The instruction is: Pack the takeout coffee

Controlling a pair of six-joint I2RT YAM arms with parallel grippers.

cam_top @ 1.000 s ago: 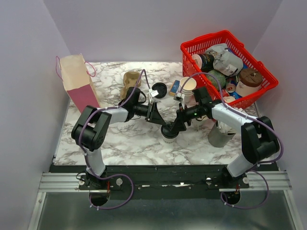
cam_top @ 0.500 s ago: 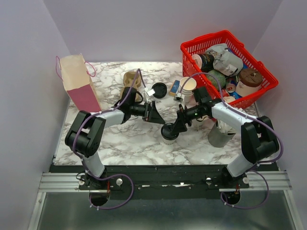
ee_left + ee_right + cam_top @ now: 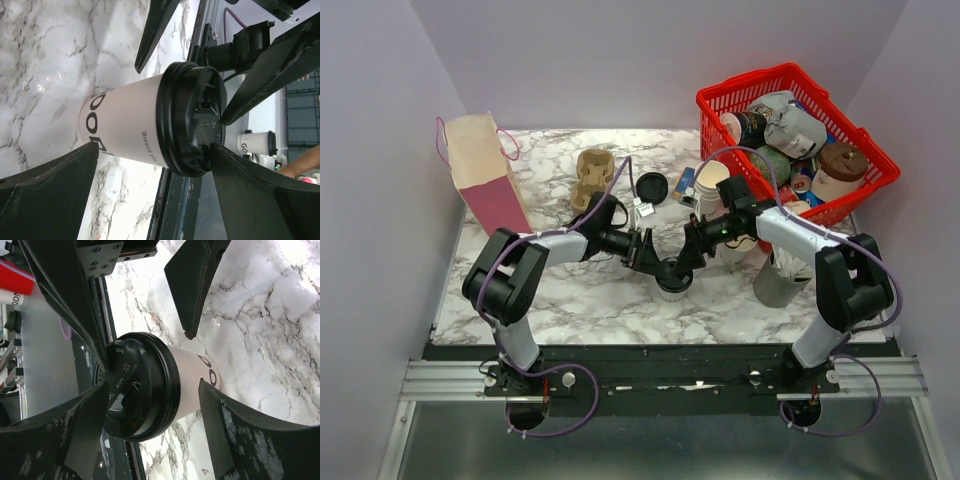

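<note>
Left wrist view gives the clearest print on the takeout coffee (image 3: 125,132): small lettering "Breeze yo…" just under the rim, and large black letters, partly cut off, reading "OO". Its black lid (image 3: 192,125) carries raised marks too small to read. This one cup stands upright on the marble table (image 3: 570,300), front of centre, between the two grippers. The left gripper (image 3: 653,262) is spread wide with the cup between its fingers, one tip just beside the lid's rim. The right gripper (image 3: 692,255) is also spread around it and grips nothing, with one finger against the lid and the other just off the wall. Behind lie one loose black lid (image 3: 651,187), one pulp cup carrier (image 3: 592,172), one paper bag (image 3: 480,170) and one red basket (image 3: 745,82). A second ago the left gripper stood farther back and narrower; the cup has not moved.
</note>
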